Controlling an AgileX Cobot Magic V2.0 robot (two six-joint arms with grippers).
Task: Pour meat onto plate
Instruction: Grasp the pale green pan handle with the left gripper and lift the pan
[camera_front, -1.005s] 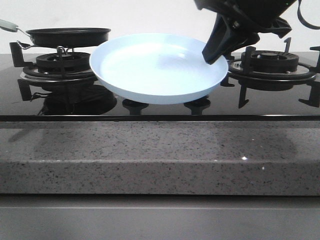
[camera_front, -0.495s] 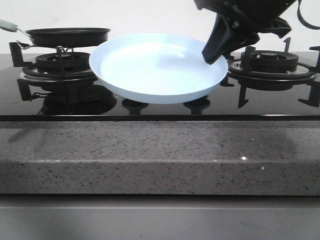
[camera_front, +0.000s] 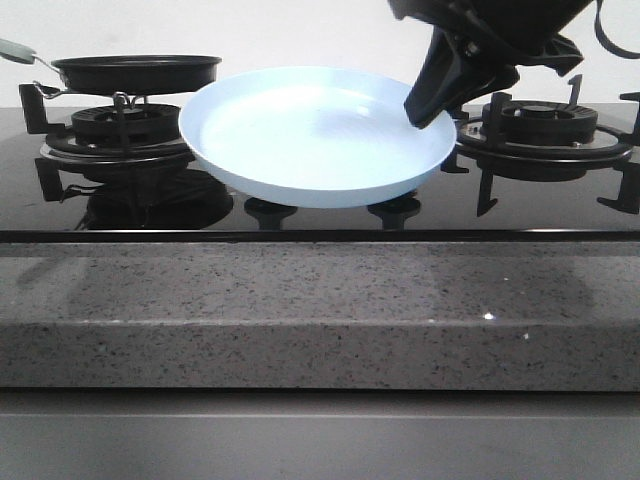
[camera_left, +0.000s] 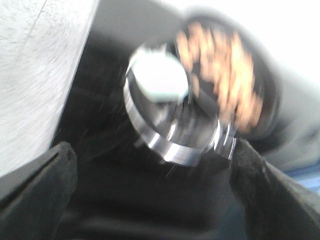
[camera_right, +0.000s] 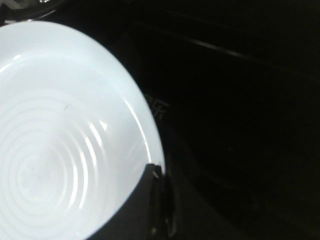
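The pale blue-white plate (camera_front: 310, 135) hangs tilted over the middle of the hob. My right gripper (camera_front: 428, 105) is shut on its right rim; in the right wrist view the gripper (camera_right: 159, 175) pinches the edge of the plate (camera_right: 60, 140). The black pan (camera_front: 135, 72) stands on the left burner, its pale handle (camera_front: 15, 48) pointing left. The blurred left wrist view shows the light-brown meat (camera_left: 225, 75) heaped in the pan (camera_left: 270, 100), beyond the pale handle end (camera_left: 157, 77). My left gripper (camera_left: 150, 200) is open, its fingers wide apart short of the handle.
The left burner grate (camera_front: 120, 130) is under the pan. The right burner grate (camera_front: 545, 125) is below my right arm. The black glass hob (camera_front: 320, 222) sits behind a speckled grey stone counter edge (camera_front: 320, 310).
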